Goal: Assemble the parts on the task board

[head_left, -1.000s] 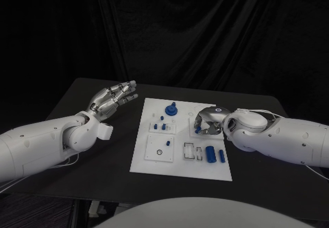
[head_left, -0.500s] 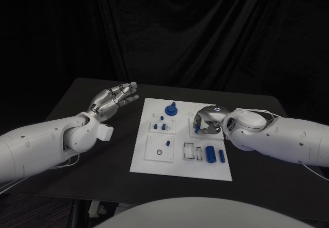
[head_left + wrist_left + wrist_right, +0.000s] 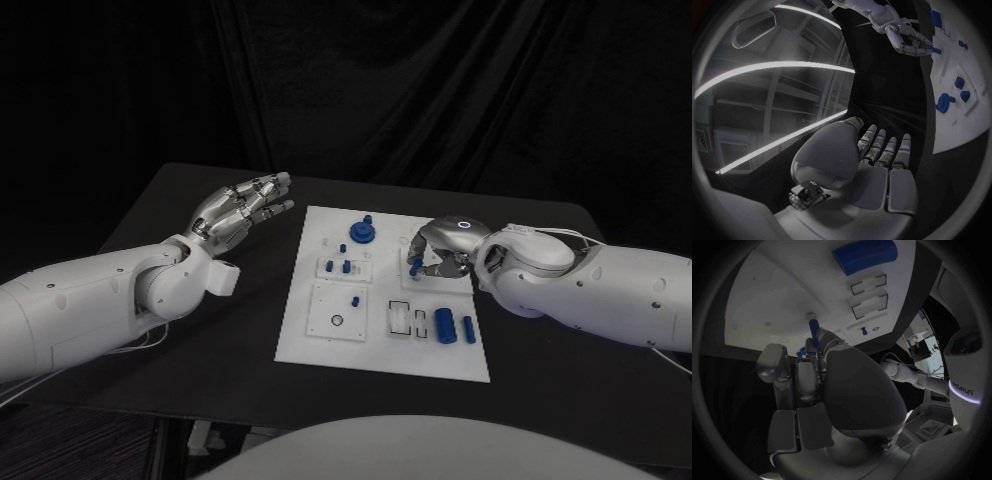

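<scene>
Blue peg (image 3: 812, 330) pinched upright in the right robot hand (image 3: 437, 256) explains most of this pose: the fingers curl down over the board (image 3: 320, 345) at its right-hand middle, apparently to draw the peg up out of its socket there, though the contact itself is hidden under the fingers. In the right wrist view the peg's tip meets or nearly meets the white surface; I cannot tell which. So the right robot hand is closed around the peg, not empty.

Other parts wait where they can be reached next. A knob (image 3: 361, 232) stands near the board's far edge, small pins (image 3: 340, 266) stand in the left plate just below it, and a fat cylinder (image 3: 444, 327) lies beside a slimmer one (image 3: 466, 329) near the right corner, next to empty rectangular slots (image 3: 398, 318).

The left robot hand (image 3: 240, 210) hovers off the board's left edge above the black worktop (image 3: 188, 190), fingers slightly curled and close together, holding nothing and touching nothing. Judging by that, it is kept clear so the right arm can work unhindered
</scene>
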You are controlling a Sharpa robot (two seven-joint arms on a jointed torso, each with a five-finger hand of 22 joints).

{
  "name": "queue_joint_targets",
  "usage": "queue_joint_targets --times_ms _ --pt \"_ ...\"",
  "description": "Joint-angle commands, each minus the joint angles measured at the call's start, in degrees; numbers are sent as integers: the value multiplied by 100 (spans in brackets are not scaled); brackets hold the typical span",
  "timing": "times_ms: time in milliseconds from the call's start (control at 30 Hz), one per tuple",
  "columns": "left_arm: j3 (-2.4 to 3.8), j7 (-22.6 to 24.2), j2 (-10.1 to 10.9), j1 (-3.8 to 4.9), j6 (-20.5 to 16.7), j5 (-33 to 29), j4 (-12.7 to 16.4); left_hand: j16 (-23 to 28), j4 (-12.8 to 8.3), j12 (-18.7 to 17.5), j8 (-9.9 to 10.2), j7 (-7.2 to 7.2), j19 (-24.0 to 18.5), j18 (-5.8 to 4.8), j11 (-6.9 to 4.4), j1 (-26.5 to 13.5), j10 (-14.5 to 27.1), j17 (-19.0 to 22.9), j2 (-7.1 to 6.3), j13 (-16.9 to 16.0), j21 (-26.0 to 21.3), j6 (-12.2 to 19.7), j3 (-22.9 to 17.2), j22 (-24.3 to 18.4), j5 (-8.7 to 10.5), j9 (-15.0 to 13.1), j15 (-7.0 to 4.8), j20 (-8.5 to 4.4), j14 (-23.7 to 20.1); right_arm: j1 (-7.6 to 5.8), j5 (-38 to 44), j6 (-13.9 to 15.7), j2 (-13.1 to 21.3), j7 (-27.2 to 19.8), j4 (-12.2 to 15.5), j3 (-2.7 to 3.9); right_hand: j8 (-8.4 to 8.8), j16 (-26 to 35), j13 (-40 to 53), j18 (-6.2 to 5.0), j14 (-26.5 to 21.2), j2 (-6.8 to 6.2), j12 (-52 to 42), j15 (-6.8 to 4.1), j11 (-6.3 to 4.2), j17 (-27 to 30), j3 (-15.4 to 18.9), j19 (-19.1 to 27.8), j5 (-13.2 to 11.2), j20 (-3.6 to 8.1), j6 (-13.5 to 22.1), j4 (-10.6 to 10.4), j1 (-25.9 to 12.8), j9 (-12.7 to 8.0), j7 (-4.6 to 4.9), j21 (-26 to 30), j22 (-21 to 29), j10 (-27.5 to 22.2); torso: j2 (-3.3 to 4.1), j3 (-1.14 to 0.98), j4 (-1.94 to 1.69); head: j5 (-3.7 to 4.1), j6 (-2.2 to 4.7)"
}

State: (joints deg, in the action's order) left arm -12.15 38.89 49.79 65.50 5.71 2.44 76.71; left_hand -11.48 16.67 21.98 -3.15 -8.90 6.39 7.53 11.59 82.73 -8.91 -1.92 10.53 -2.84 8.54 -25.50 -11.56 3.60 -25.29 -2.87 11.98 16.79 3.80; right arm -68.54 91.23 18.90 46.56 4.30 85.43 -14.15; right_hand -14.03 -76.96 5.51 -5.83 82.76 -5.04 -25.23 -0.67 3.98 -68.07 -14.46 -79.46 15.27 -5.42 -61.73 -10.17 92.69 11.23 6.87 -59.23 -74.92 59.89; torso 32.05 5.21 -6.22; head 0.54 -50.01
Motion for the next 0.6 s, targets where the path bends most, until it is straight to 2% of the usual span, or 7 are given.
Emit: queue_joint_targets --times_ms 33,167,300,433,600 --pt "6 203 9 -13 79 -10 18 -11 -19 28 -22 -354 -34 -10 40 66 -25 5 0 -8 -16 -36 -15 -5 -24 -10 33 2 -6 -168 43 229 102 90 250 12 -8 9 0 -5 4 2 40 -31 -70 -26 -8 -20 -26 35 -47 39 43 279 -1 -55 -732 131 -3 -1 -2 -25 1" --pt "6 188 29 -13 71 -10 26 -15 -18 36 -25 -356 -33 -10 43 70 -31 4 -2 -9 -15 -49 -14 -4 -25 -12 33 2 -5 -363 43 209 209 166 651 12 -14 -79 -5 43 85 -4 99 -47 -86 -159 -14 -127 -77 50 -65 28 2 334 -15 -311 -797 190 -5 5 -3 -43 1" --pt "6 184 24 -13 70 -10 21 -18 -16 47 -27 -360 -33 -10 47 73 -40 4 -6 -11 -13 -55 -13 -4 -27 -13 33 2 -4 -457 65 164 195 177 1036 11 -7 -107 -9 55 117 -15 137 -53 -91 -202 -12 -160 -115 58 -61 19 -26 361 -22 -378 -814 216 -1 7 -13 -48 1" --pt "6 199 8 -13 90 -10 19 -18 -16 47 -27 -360 -33 -10 47 73 -40 4 -6 -11 -13 -55 -13 -4 -27 -13 33 2 -4 -450 341 111 46 148 1230 9 3 -125 -11 61 133 -21 157 -56 -94 -230 -14 -174 -121 61 -49 19 -33 371 -25 -408 -821 226 1 7 -7 -58 1" --pt "6 201 -29 -14 104 -9 10 -15 -10 52 -31 -367 -35 -11 56 84 -50 4 0 -11 -17 -64 -16 -6 -33 -14 34 2 -5 -320 707 5 -300 83 1296 8 29 -119 -15 64 141 -45 196 -58 -96 -221 -11 -186 -143 65 -26 10 -61 385 -30 -423 -824 249 -1 12 4 -120 1"
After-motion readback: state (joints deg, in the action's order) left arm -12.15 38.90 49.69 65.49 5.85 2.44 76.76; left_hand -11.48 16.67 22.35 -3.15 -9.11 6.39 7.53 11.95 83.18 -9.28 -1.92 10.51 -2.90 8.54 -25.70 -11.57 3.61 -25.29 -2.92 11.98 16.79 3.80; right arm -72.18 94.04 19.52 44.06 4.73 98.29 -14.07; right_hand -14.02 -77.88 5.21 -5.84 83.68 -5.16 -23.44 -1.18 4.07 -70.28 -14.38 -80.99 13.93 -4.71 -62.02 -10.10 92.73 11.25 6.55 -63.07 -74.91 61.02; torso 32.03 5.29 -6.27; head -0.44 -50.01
